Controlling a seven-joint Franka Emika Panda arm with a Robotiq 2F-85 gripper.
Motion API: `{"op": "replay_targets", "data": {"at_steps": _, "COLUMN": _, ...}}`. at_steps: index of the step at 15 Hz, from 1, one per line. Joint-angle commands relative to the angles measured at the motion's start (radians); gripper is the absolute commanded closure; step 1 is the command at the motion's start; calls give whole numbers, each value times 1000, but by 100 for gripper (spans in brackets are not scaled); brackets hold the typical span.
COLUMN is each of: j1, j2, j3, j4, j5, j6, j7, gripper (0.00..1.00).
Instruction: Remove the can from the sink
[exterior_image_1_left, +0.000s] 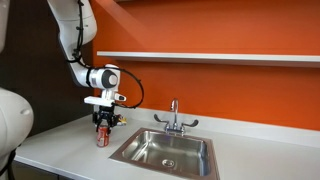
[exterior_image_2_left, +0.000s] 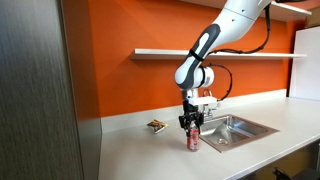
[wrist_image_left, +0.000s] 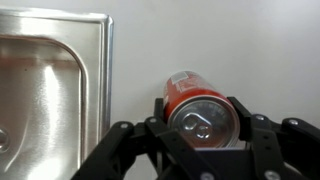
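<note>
The red can (exterior_image_1_left: 101, 139) with a silvery top stands upright on the pale grey counter, just outside the sink's (exterior_image_1_left: 150, 146) rim. It also shows in an exterior view (exterior_image_2_left: 194, 140) and in the wrist view (wrist_image_left: 198, 100). My gripper (exterior_image_1_left: 103, 127) (exterior_image_2_left: 192, 128) (wrist_image_left: 200, 108) hangs straight above it, with its fingers pressed against both sides of the can's upper part. The stainless steel sink (exterior_image_2_left: 246, 127) (wrist_image_left: 50, 90) lies beside the can and looks bare inside.
A chrome two-handled faucet (exterior_image_1_left: 174, 116) stands behind the sink. A small yellow and brown packet sits on the counter near the orange wall. A white shelf (exterior_image_1_left: 210, 56) runs above the counter. A grey cabinet side (exterior_image_2_left: 40, 90) stands at the counter's end.
</note>
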Motion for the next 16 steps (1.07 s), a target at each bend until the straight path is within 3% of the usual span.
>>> {"op": "replay_targets", "data": {"at_steps": 1, "j1": 2, "j2": -4, "j3": 7, "j4": -15, "j5": -13, "j6": 24, "j7": 6, "gripper": 62}}
{"op": "replay_targets", "data": {"at_steps": 2, "j1": 3, "j2": -4, "j3": 6, "j4": -17, "j5": -16, "j6": 24, "j7": 9, "gripper": 33}}
{"op": "replay_targets", "data": {"at_steps": 3, "j1": 3, "j2": -3, "j3": 5, "j4": -18, "j5": -22, "j6": 24, "j7": 12, "gripper": 11}}
{"op": "replay_targets", "data": {"at_steps": 7, "j1": 3, "j2": -14, "j3": 3, "j4": -29, "j5": -23, "j6": 10, "j7": 14, "gripper": 0}}
{"op": "replay_targets", "data": {"at_steps": 16, "j1": 4, "j2": -102, "j3": -2, "j4": -44, "j5": -43, "j6": -22, "j7": 45, "gripper": 0}}
